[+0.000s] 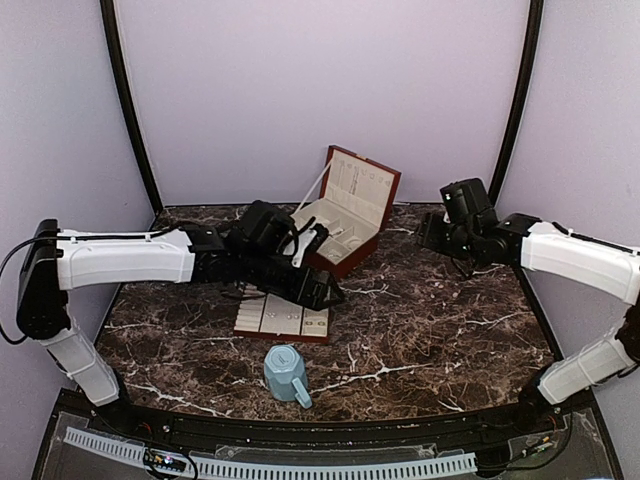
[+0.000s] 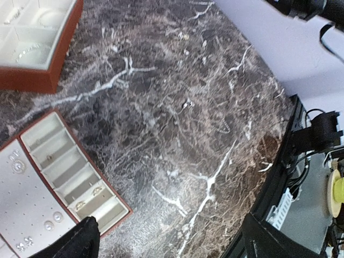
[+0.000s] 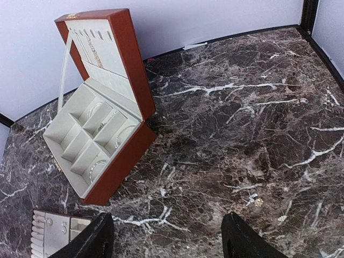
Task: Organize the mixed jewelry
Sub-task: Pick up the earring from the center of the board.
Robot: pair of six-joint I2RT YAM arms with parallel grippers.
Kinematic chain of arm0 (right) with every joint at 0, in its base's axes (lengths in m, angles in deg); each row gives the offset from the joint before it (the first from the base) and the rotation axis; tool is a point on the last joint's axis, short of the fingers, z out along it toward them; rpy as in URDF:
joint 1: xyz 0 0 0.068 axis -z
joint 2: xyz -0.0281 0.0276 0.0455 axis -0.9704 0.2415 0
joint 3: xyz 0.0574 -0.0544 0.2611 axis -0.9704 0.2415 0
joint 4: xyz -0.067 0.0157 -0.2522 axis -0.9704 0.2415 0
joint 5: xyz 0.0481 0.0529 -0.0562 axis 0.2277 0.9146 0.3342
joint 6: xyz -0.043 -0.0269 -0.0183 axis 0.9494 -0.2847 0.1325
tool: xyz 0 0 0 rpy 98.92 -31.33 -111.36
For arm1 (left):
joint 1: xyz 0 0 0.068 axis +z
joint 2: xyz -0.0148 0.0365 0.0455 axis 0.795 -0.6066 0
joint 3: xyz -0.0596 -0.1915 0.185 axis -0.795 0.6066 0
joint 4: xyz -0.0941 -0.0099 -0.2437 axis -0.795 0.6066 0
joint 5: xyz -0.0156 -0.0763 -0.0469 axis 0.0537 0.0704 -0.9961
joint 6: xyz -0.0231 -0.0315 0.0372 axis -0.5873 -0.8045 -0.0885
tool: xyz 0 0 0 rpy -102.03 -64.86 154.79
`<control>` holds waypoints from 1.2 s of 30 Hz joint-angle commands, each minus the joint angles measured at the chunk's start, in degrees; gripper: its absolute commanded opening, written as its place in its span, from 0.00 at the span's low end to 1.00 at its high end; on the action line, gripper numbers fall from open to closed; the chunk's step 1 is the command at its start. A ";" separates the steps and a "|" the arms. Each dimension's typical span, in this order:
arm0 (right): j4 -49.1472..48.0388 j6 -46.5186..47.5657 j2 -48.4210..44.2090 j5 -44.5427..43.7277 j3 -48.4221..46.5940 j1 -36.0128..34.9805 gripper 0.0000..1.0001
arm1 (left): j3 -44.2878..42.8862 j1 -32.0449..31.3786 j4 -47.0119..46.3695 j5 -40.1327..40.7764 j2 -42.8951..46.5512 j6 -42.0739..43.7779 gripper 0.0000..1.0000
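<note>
Nearest the lens on the left wrist: two dark fingers (image 2: 75,242) of the left tool (image 2: 171,228), spread wide, gripping nothing, hanging above the marbled counter (image 2: 177,161). Just beside one finger, a corner of the brown tray (image 2: 121,207) with cream slots. Small rings (image 2: 88,198) lying in the end slots, pale round studs (image 2: 52,221) set on the flat pad next to them. Farther out on the stone, one tiny silvery bit (image 2: 188,104) lying alone, well apart from both the tray and the box (image 2: 32,80).

On the right wrist: right tool (image 3: 167,226) likewise wide open and empty, held above the counter. Near one finger, a few loose silvery bits (image 3: 252,200) scattered on the dark stone. Well off to the other side, the box with its lid raised, thin hoops (image 3: 97,167) lying in its cream compartments, a chain (image 3: 94,51) hanging inside the lid.

From above: light-blue mug (image 1: 288,373) near the front edge, just in front of the tray. Left tool over the tray's far end, close to the box. Right tool well apart, toward the rear right.
</note>
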 commanded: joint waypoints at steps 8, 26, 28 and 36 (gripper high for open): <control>13.17 1.34 -4.48 8.42 5.66 5.74 0.63 | -0.18 20.18 1.87 -3.13 10.54 4.94 0.96; 13.38 5.37 6.17 14.24 6.68 17.63 0.57 | 6.56 53.03 -3.18 1.60 18.92 15.99 0.97; 13.10 6.38 8.40 13.15 5.20 18.32 0.56 | 6.64 53.25 -1.80 4.77 20.06 18.17 0.97; 12.11 8.48 16.79 12.69 1.13 19.18 0.48 | 8.59 53.23 -2.52 8.22 23.16 20.77 0.97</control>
